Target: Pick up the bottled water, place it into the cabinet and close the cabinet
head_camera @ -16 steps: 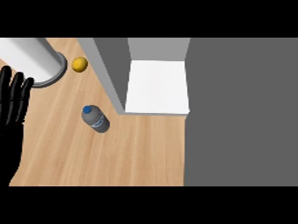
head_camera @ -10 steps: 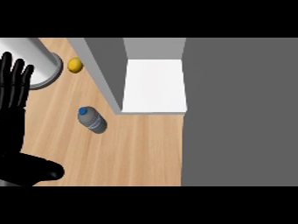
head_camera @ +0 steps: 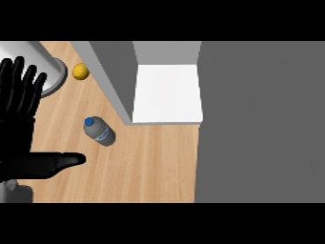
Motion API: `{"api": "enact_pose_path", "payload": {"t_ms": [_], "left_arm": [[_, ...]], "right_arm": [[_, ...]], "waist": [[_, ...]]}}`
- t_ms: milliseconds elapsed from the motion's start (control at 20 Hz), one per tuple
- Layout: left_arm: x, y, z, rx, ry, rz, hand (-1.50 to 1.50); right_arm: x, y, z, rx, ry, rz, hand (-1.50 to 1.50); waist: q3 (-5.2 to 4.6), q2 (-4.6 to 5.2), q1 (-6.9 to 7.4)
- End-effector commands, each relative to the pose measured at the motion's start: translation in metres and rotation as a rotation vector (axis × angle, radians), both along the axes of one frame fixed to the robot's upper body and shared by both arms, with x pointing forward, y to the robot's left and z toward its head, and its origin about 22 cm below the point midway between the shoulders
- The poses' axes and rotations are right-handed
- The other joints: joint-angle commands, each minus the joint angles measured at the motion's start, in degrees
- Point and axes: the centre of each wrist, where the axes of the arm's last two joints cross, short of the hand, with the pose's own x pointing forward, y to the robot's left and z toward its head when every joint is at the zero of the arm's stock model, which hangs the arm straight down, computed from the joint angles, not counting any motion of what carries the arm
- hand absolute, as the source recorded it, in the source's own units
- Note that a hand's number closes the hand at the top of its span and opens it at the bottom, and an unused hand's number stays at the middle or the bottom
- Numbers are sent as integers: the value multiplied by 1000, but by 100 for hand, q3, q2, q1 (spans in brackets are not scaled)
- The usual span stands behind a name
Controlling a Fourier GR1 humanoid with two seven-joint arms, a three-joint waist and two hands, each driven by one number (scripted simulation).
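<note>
Since the earlier frame my left hand (head_camera: 14,128) had risen further, fingers straight and spread, holding nothing. The bottled water (head_camera: 99,131) lay untouched just right of it, near the open cabinet (head_camera: 166,93); everything remained undone.

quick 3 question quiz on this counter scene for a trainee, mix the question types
1. True or false: the left hand is curled round the bottled water.
2. Which lies nearer the cabinet: A, the bottle, or B, the yellow fruit?
3. What colour is the bottle's cap?

Key: 1 false, its fingers are straight and apart from it. 2 B. 3 blue.
</note>
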Motion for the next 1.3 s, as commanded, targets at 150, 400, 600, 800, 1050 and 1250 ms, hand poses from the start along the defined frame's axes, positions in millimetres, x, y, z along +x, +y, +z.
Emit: {"api": "enact_pose_path", "payload": {"t_ms": [150, 400, 600, 800, 1050, 1250], "left_arm": [[-38, 6, 3, 52, 84, 53, -150], [-23, 16, -21, 73, 158, 100, -150], [-27, 32, -48, 52, 187, 95, -150], [-6, 20, -86, 39, 263, 97, -150], [10, 52, -103, 8, 345, 66, -150], [12, 45, -142, -47, 399, 50, -150]], "right_arm": [[-40, 9, 13, 18, -4, 32, -150], [-54, 4, 12, 18, 7, 1, -150], [-63, 4, 11, 6, 30, 25, -150], [-69, -2, 18, -2, -4, 36, -150], [-75, 9, 15, 18, 13, 29, -150], [-76, 11, 5, 10, 22, 32, -150]], "waist": [[1, -14, 26], [0, -2, -30], [-3, -1, -20], [-7, 14, -98], [-8, 8, -92], [-7, 9, -91]]}}
